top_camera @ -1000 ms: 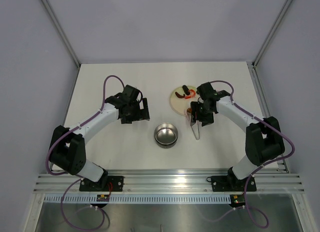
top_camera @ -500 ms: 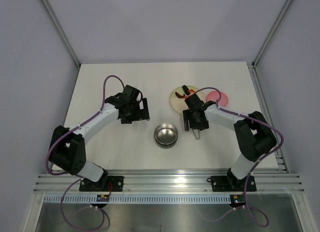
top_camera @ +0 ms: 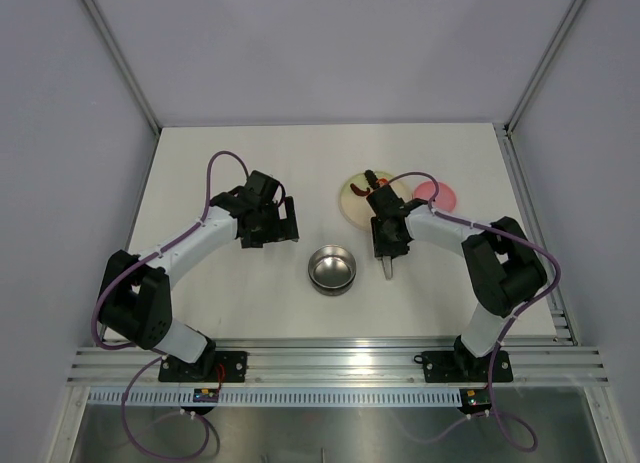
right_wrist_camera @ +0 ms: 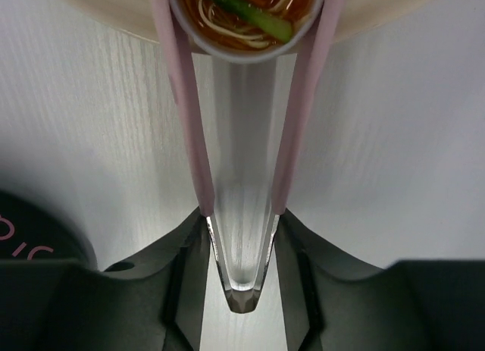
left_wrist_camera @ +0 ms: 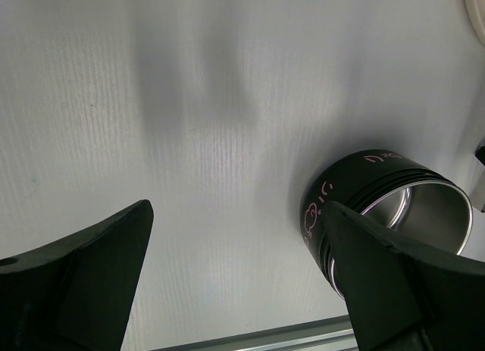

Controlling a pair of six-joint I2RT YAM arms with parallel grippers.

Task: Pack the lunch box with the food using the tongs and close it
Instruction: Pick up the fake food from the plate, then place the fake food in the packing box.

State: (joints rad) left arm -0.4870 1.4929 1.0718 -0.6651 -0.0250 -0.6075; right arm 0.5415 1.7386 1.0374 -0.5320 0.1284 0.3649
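The lunch box (top_camera: 332, 269), a steel bowl with a black outer wall (left_wrist_camera: 394, 214), stands open mid-table. My right gripper (right_wrist_camera: 239, 222) is shut on the pale pink tongs (right_wrist_camera: 186, 116) near their joined end. The tong arms reach the cream plate (top_camera: 352, 208), and their tips flank a small round noodle piece of food (right_wrist_camera: 246, 17), touching its rim. A dark red curved piece (top_camera: 358, 190) lies on the plate. The pink lid (top_camera: 437, 194) rests right of the plate. My left gripper (left_wrist_camera: 236, 211) hangs open over bare table, left of the lunch box, holding nothing.
The right arm's elbow (top_camera: 510, 263) stands over the table's right side. A metal rail (top_camera: 330, 355) runs along the near edge. Grey walls close in the table at the back and sides.
My right gripper has swung left and closed on the tongs, squeezing their arms together toward the plate. The pink lid has come into sight. The left arm has not moved.
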